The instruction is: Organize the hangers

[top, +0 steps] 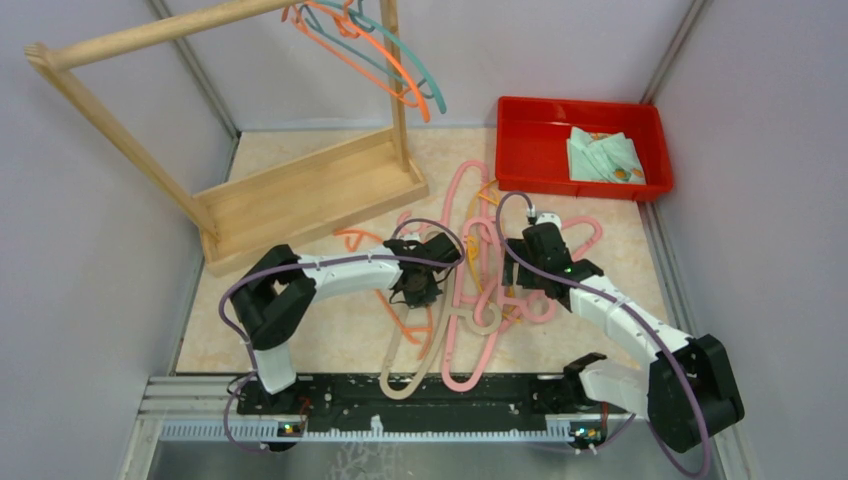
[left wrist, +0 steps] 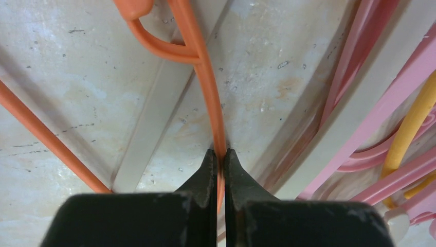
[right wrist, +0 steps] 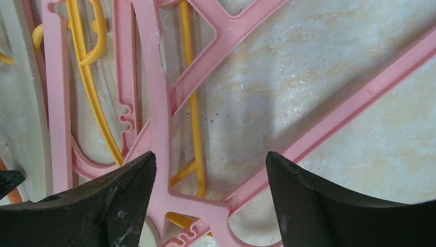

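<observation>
Although a few hangers (top: pixel 385 60), orange and teal, already hang on the wooden rack (top: pixel 300 195) at the far left, most lie tangled mid-table (top: pixel 340 330). The left gripper (left wrist: pixel 220 153) has its fingers pinched narrow on the thin bar of an orange hanger (left wrist: pixel 208 82), which crosses a beige hanger (left wrist: pixel 146 134). Lifting from here could go badly. The hold is only at the fingertips on a slim rod, so the hanger may swivel or slip out, and its hook could drag neighbours along. Further right, the right gripper (right wrist: pixel 211 157) hovers with fingers spread wide, holding nothing, over a pink hanger (right wrist: pixel 157 103) interlaced with a yellow hanger (right wrist: pixel 193 118). Closing there might catch both. A red tray (top: pixel 530 150) sits far right.
</observation>
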Controlling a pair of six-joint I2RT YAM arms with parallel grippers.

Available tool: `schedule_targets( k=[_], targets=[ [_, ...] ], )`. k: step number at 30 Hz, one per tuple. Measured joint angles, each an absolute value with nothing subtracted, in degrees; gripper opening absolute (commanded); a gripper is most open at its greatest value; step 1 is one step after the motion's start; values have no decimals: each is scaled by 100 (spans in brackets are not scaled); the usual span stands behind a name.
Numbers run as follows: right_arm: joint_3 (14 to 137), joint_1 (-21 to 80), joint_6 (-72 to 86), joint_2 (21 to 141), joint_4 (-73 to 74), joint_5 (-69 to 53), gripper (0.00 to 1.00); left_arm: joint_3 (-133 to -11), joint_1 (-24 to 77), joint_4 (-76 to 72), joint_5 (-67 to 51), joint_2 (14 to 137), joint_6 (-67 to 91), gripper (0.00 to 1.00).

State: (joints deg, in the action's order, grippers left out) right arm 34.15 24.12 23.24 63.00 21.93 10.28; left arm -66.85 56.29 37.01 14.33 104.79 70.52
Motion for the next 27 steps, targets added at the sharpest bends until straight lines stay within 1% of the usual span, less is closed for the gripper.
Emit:
schedule_targets(
  k=[10,20,24,27],
  targets=[
    [3415,2412,2366,6294,2189,1039,79,-6475,5671,3481,1546,10178,6534,0],
    [3415,2410,2381,6313,2176,1094,78,-6641,6040,3548,2021,7819,5675,0],
    [3422,2410,2381,6355,2163,1151,78,-6681,6025,3479,2521,7273,5553,0],
    [3511,2410,2362,6469,2213,1208,78,-6980,6023,3568,3006,7199,5520,0]
  ],
)
